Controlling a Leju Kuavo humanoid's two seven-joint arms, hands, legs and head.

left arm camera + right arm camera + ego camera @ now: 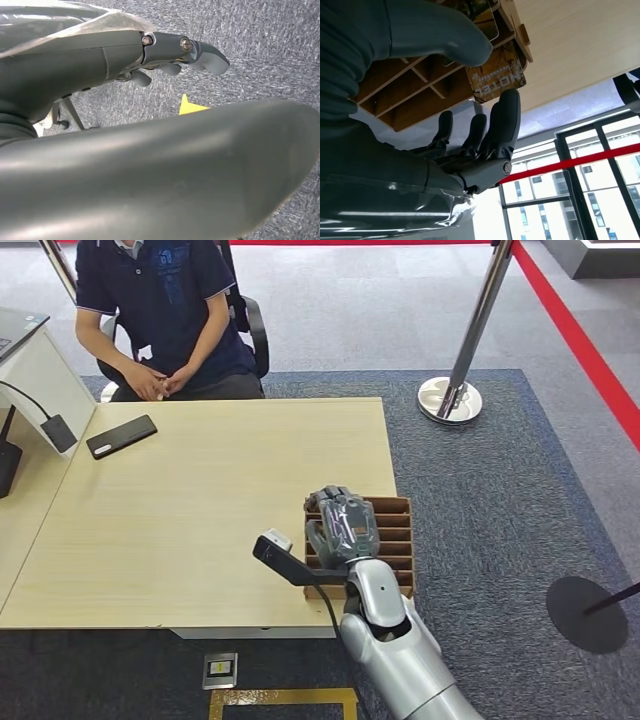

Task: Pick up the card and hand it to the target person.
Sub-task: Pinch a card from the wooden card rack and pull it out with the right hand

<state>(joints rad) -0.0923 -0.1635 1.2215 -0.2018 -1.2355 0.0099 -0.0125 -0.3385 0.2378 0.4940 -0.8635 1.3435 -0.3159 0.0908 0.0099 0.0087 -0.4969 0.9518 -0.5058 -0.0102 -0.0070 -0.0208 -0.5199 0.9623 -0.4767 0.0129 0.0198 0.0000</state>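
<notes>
Though the right hand (343,525) covers much of the slotted brown cardboard rack (396,532) at the lower centre of the head frame, the right wrist view shows a card (496,75) with a camouflage-like print and lettering standing in the rack's end slot, the thumb above it and a dark fingertip (507,107) at its edge; whether the hand truly grips it I cannot tell. The left hand (181,52), smooth grey, hangs over speckled carpet, fingers loosely extended, holding nothing. A seated person (162,310), cut off at upper left, waits behind the pale wood-grain table (189,510) beside a black phone (121,436).
</notes>
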